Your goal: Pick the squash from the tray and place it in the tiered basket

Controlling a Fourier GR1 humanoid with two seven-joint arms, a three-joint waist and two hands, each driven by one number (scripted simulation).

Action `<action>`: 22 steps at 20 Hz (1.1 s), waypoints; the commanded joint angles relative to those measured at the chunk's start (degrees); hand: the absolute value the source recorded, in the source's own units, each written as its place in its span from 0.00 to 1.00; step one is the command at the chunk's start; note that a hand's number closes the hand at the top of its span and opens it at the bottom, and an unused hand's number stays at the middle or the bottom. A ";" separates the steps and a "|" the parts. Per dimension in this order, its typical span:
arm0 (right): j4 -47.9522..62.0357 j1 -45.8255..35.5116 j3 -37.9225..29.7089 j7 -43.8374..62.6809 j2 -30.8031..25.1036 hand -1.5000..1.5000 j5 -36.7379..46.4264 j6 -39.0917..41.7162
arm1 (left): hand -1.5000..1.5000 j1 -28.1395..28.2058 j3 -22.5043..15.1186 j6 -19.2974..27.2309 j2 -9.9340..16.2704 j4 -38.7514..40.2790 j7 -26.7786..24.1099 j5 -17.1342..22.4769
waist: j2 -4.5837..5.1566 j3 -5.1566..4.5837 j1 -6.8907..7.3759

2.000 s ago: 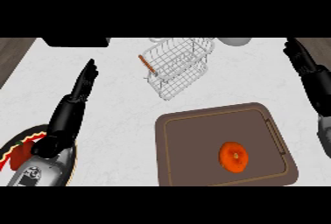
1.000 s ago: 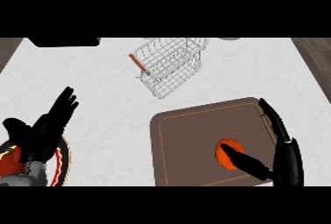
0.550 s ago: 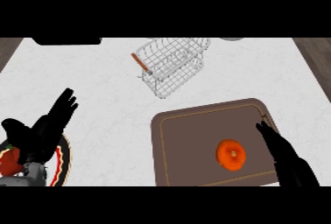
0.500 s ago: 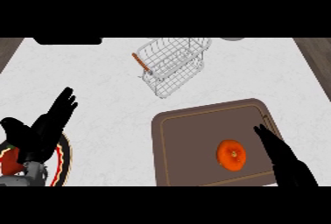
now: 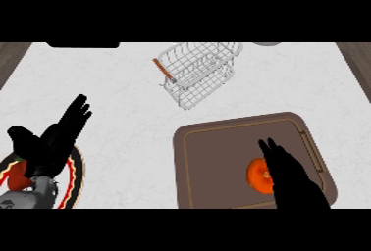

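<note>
Right hand hovering over the squash on the tray

Left hand (image 5: 54, 139) is resting near left, fingers straight and spread; the wire tiered basket (image 5: 199, 72) is sitting far centre; the right hand (image 5: 290, 176), fingers straight and together, is overlapping the orange squash (image 5: 258, 175) lying in the brown tray (image 5: 217, 139)

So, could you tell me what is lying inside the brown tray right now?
Only the orange squash lies in the tray. The right hand reaches over it, hiding its right part and the tray floor beneath.

White counter (image 5: 123, 108): brown tray (image 5: 217, 196), wire basket (image 5: 199, 71), plate (image 5: 76, 171).
</note>
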 commanded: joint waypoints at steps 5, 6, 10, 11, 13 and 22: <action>10.80 -5.18 -0.74 9.49 10.04 0.00 4.58 4.96 | 0.50 -1.61 1.48 -1.53 -0.57 1.43 0.47 0.05 | 0.12 0.17 -0.20; 10.65 -2.08 0.84 9.37 9.59 0.00 6.72 3.51 | 0.50 2.27 0.55 -0.91 -1.47 -0.42 -2.17 -1.18 | -0.02 0.18 -0.14; 14.98 -1.91 -0.83 5.23 11.03 0.00 9.49 2.25 | 0.50 -1.15 1.54 -1.98 -1.54 0.67 1.42 -0.84 | 0.05 0.21 -0.50; 16.87 0.57 -1.05 1.70 9.66 0.00 9.94 -0.84 | 0.50 -1.06 -0.43 1.54 -4.86 2.05 -0.93 -4.10 | 0.07 0.22 -0.66; 20.46 -0.08 -2.37 -0.42 10.62 0.00 11.79 -2.62 | 0.50 3.03 1.58 -0.82 -2.33 -3.49 0.56 -2.67 | -0.02 0.24 -0.21; 19.20 1.98 -4.47 -2.35 11.08 0.00 18.78 -2.47 | 0.50 -2.59 4.13 -2.30 -4.59 -0.04 3.90 -4.35 | -0.02 0.23 -0.58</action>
